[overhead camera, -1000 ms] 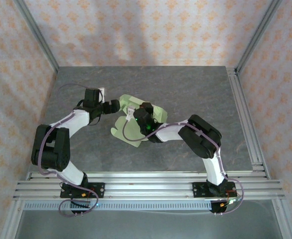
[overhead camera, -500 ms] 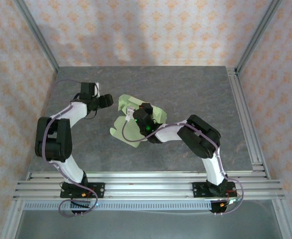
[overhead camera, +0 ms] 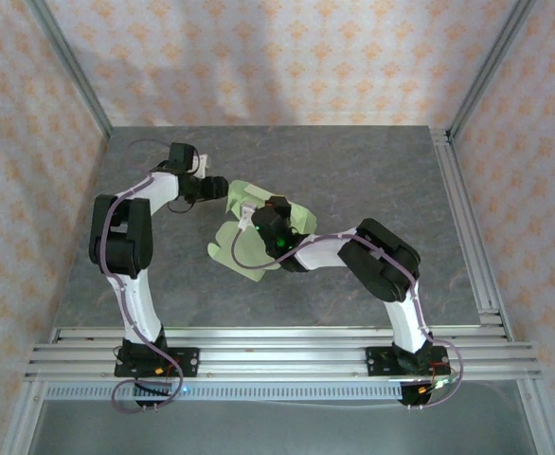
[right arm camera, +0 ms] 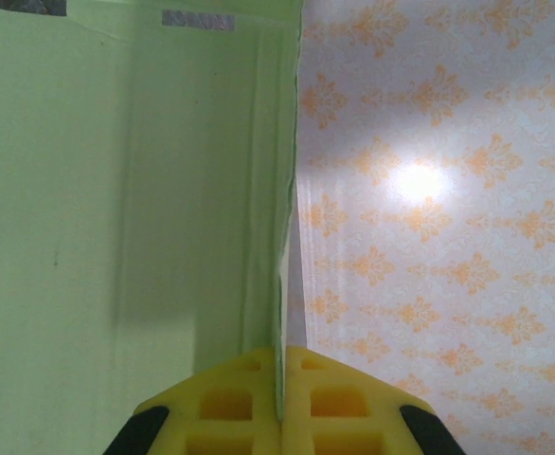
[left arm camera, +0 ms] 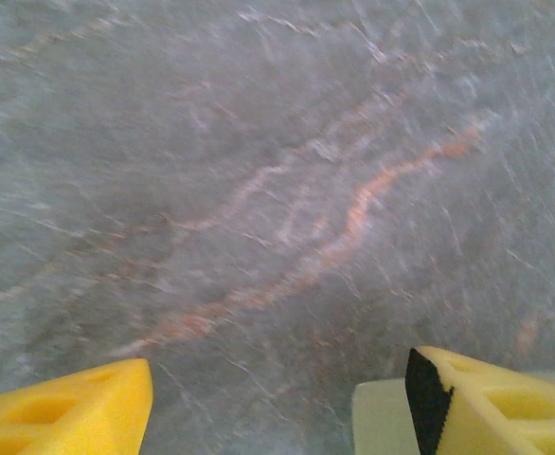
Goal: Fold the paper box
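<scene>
The paper box is a pale green die-cut sheet with rounded flaps, held partly raised at mid-table. My right gripper is shut on it; in the right wrist view the yellow fingers pinch a thin upright edge of the green card. My left gripper reaches in from the left, just beside the sheet's upper flap. Its yellow fingers stand wide apart over the grey tabletop, and a corner of green card lies next to the right finger, reaching in between the two.
The grey marbled tabletop stretches around the sheet. Patterned walls enclose the back and sides, and aluminium rails run along the right and near edges.
My left arm has swung its gripper right and towards the back, from left of the sheet up to its upper flap. The right gripper and the sheet have stayed put.
</scene>
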Robot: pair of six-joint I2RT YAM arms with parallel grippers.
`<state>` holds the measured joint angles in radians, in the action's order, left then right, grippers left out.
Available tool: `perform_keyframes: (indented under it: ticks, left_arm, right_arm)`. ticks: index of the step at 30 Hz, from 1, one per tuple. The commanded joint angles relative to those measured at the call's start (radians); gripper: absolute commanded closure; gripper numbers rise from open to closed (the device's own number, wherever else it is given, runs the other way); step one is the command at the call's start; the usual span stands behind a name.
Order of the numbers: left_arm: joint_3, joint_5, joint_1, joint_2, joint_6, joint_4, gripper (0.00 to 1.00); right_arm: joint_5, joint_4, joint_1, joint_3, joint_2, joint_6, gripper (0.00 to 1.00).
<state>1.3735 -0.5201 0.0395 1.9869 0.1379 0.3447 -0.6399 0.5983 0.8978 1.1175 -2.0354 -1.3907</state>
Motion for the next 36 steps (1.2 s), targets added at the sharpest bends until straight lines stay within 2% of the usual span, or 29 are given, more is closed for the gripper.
perform_keyframes:
  ticks: [1,10,22,36]
  left_arm:
    - [0.007,-0.063,0.012,-0.019,-0.062,0.043,0.27]
    - [-0.054,-0.086,0.013,-0.07,-0.079,0.02,0.24]
    - [-0.089,-0.204,0.013,-0.111,-0.12,-0.004,0.23]
    - [-0.075,-0.249,0.036,-0.104,-0.2,0.071,0.24]
  right_arm:
    - [0.001,-0.061,0.005,0.027,0.025,0.022,1.0]
    - [0.004,-0.065,0.003,0.043,0.008,0.026,1.0]
    - [0.008,-0.041,0.0,0.034,0.005,0.01,1.0]
    - [0.036,-0.091,-0.013,0.062,0.009,0.054,1.0]
